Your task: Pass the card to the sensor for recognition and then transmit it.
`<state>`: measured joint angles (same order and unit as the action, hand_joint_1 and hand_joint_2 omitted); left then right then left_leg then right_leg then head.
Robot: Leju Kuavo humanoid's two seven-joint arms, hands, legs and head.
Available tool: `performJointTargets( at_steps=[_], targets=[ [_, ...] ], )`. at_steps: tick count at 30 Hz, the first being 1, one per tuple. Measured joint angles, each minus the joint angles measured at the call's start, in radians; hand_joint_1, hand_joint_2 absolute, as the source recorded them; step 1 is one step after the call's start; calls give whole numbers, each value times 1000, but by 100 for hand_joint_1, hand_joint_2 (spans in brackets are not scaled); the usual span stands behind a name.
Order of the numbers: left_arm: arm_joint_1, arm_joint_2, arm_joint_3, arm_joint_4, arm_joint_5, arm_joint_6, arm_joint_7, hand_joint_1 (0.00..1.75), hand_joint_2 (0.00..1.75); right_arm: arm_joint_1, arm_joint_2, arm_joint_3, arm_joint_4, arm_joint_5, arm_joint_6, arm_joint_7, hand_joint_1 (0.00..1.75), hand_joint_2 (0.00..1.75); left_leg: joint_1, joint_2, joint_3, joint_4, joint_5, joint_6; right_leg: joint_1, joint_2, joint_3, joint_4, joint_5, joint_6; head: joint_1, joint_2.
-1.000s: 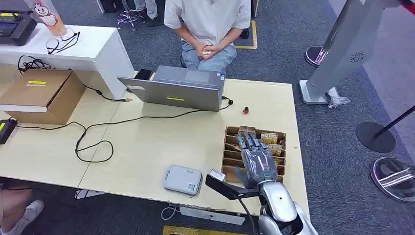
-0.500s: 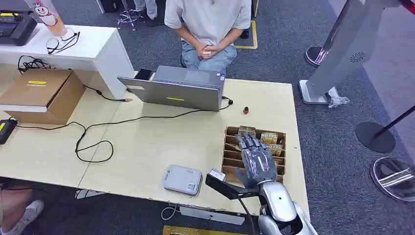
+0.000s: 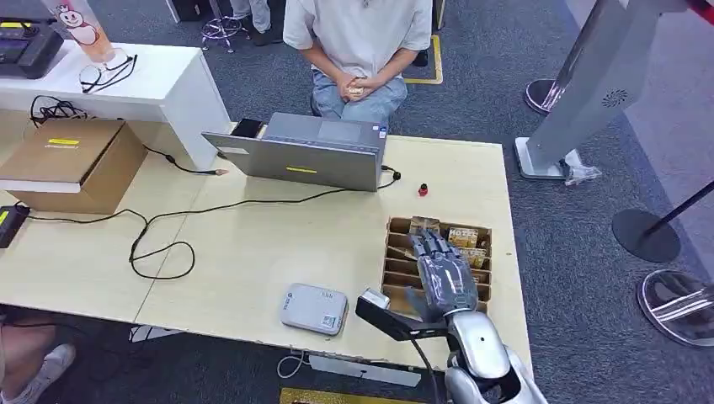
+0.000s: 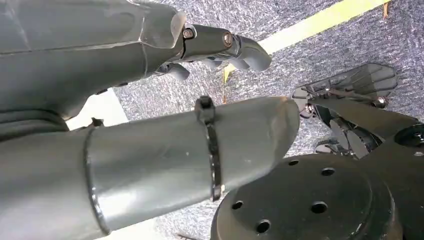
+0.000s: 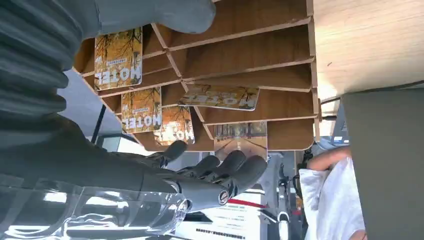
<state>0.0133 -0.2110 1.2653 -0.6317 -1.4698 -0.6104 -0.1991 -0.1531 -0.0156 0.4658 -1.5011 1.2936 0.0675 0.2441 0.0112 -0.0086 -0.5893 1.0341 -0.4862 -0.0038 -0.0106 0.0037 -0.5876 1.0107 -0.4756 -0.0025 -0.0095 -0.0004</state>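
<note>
From the head view, the right hand (image 3: 444, 278) is held flat above the wooden card rack (image 3: 396, 257) at the right end of the table (image 3: 253, 244), its fingers extended over the slots and closed on nothing; this placement is judged a reach toward a card, not yet a grasp. Cards (image 3: 463, 236) are seen standing in the far slots, just beyond the fingertips. The grey sensor (image 3: 314, 309) is set flat near the table's front edge, just beside the rack, presumably so that a picked card needs only a short carry. A laptop (image 3: 307, 156) is placed at the far edge, facing a seated person (image 3: 358, 38) whose hands are clasped in the lap.

In the left wrist view, the left hand (image 4: 220, 47) is seen hanging over grey carpet, its fingers loosely curled with nothing in them; the table is not faced at all.

In the right wrist view, what the head view hides is supplied: the underside of the hand, with the fingers (image 5: 235, 172) apart and empty, and several cards (image 5: 119, 57) printed "HOTEL" lying in separate slots, none touched by the hand.
</note>
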Motion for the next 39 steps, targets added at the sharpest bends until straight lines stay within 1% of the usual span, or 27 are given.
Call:
performJointTargets(
  at_steps=[2,3,4,5,8,10,11,13,14,20,23,26,39],
  targets=[
    [0,0,2,1,0,0,0,0,0,-1,1,0,2,0,0,0,68,175,0,0,0,0,0,0,0,0,0,0,0,0,0,0],
    [0,0,2,2,0,0,0,0,0,-2,1,0,2,0,0,0,68,175,0,0,0,0,0,0,0,0,0,0,0,0,0,0],
    [0,0,3,2,0,0,0,0,0,-3,1,0,3,0,1,0,75,175,0,0,0,0,0,0,0,0,0,0,0,0,0,0],
    [0,0,3,2,0,0,0,0,0,-3,1,-1,3,0,1,0,89,175,0,0,0,0,0,0,0,0,0,0,0,0,0,0],
    [0,0,4,2,-1,-1,0,0,0,-3,3,-2,3,0,1,2,80,175,0,0,0,0,0,0,0,0,0,0,0,0,0,0],
    [0,0,4,2,-2,-1,0,0,0,-3,3,-3,3,0,1,5,82,175,0,0,0,0,0,0,0,0,0,0,0,0,0,0],
    [0,0,4,2,-2,-1,0,0,0,-3,3,-3,3,0,1,5,77,175,0,0,0,0,0,0,0,0,0,0,0,0,0,0],
    [0,0,5,2,-2,-1,0,0,0,-3,4,-3,3,1,1,6,77,175,0,0,0,0,0,0,0,0,0,0,0,0,0,0],
    [-1,0,5,2,-2,-1,0,0,0,-3,4,-3,3,2,1,7,72,175,0,0,0,0,0,0,0,0,0,0,0,0,0,0],
    [-2,0,5,3,-3,-1,0,0,0,-3,7,-14,3,2,3,8,66,175,0,0,0,0,0,0,0,0,0,0,0,0,0,0],
    [-3,0,5,3,-3,-1,1,0,0,-3,9,-17,3,2,3,8,77,175,0,0,0,0,0,0,0,0,0,0,0,0,0,0],
    [-3,0,5,3,-4,0,2,0,0,-3,9,-17,3,2,3,8,80,175,0,0,0,0,0,0,0,0,0,0,0,0,0,0],
    [-3,0,5,3,-5,3,2,0,0,-4,9,-17,13,10,1,6,80,175,0,0,0,0,0,0,0,0,0,0,0,0,0,0]
  ],
)
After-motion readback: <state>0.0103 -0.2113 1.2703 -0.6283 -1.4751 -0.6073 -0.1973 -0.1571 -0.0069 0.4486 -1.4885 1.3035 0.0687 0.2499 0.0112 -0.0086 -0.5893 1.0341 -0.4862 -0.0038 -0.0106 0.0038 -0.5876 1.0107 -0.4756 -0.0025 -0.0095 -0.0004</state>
